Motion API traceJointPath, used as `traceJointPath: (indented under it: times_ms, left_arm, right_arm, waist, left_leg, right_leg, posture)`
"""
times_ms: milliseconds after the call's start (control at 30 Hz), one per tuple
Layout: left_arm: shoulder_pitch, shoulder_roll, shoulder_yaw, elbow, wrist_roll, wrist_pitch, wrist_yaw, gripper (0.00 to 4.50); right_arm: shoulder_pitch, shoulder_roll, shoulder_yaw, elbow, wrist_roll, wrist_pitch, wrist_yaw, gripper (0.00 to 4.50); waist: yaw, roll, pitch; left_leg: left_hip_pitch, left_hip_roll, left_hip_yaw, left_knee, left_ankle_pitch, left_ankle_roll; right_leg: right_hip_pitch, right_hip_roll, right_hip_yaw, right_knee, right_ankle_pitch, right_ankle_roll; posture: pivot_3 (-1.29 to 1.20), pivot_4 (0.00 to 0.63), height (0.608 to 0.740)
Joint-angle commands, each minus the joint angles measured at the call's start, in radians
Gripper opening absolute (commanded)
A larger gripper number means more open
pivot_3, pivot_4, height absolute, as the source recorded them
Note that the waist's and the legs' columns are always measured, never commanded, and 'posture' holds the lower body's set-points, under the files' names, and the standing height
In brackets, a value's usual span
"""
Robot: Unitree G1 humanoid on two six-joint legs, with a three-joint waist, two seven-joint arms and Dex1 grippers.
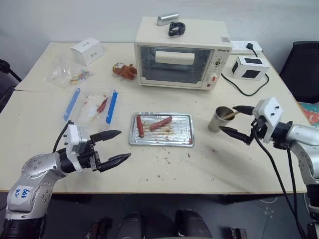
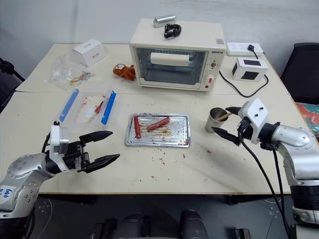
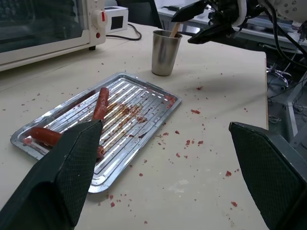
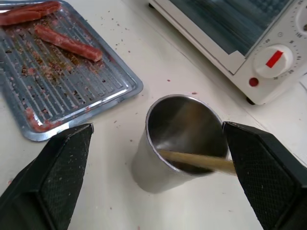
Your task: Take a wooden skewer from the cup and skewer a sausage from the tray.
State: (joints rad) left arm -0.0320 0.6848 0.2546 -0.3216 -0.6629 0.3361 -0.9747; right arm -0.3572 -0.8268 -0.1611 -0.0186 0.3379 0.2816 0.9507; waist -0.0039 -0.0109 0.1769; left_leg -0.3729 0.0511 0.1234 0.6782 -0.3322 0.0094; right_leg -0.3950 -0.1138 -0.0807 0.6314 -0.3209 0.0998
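The steel cup (image 1: pixel 218 121) stands right of the tray (image 1: pixel 160 143), with a wooden skewer (image 4: pixel 196 160) leaning inside it, its tip over the rim. My right gripper (image 1: pixel 227 118) is open, one finger on each side of the cup's rim, and touches nothing. Two sausages (image 1: pixel 161 123) (image 1: pixel 140 125) lie on the tray among crumbs and grease. My left gripper (image 1: pixel 125 144) hovers open and empty over the table, near the tray's front left corner.
A toaster oven (image 1: pixel 182 52) stands behind the tray. A clear plastic box with blue clips (image 1: pixel 92 105) lies to the tray's left. A white charger box (image 1: pixel 250 67) with a black cable sits at the back right. Red crumbs dot the table.
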Motion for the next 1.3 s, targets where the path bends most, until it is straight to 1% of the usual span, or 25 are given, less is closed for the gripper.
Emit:
traceJointPath:
  times_ms: [33,500,900,1067,1300]
  left_arm:
    - [-0.006,-0.003,0.004,-0.028,0.001,-0.015,0.003,4.48]
    - [-0.023,-0.016,-0.011,-0.015,0.010,-0.027,0.004,4.48]
    - [-0.019,-0.018,-0.013,-0.019,0.010,-0.029,0.014,4.48]
    - [-0.018,-0.018,-0.012,-0.019,0.012,-0.030,0.017,4.48]
    - [-0.017,-0.017,-0.011,-0.022,0.013,-0.029,0.020,4.48]
  right_arm:
    - [-0.037,-0.027,-0.015,0.008,-0.012,-0.030,0.011,4.50]
    - [-0.121,-0.038,-0.001,0.099,-0.051,-0.087,0.069,4.50]
    - [-0.182,-0.058,0.031,0.218,-0.085,-0.127,0.143,4.50]
    - [-0.202,-0.066,0.044,0.233,-0.091,-0.118,0.184,4.50]
    - [-0.201,-0.108,0.056,0.185,-0.074,-0.029,0.236,4.50]
  waist:
    - [0.000,0.000,0.000]
    - [0.000,0.000,0.000]
    - [-0.001,0.001,0.000]
    - [-0.001,0.001,0.001]
    - [-0.001,0.001,0.001]
  left_leg:
    - [0.000,0.000,0.000,0.000,0.000,0.000]
    - [0.000,0.000,0.000,0.000,0.000,0.000]
    - [0.000,0.000,0.000,0.000,0.000,0.000]
    - [0.000,0.000,0.000,-0.001,0.000,0.000]
    - [0.000,0.001,0.000,-0.001,0.000,0.000]
  right_leg:
    - [0.000,0.000,0.000,0.000,0.000,0.000]
    - [0.000,0.000,0.000,-0.001,0.000,0.000]
    - [0.000,0.000,0.000,-0.001,0.000,0.000]
    - [0.000,0.000,0.000,-0.002,0.000,0.000]
    - [0.000,0.000,0.000,-0.002,0.000,0.000]
  posture:
    - [0.00,0.150,0.740]
    - [0.00,0.150,0.740]
    - [0.00,0.150,0.740]
    - [0.00,0.150,0.740]
    - [0.00,0.150,0.740]
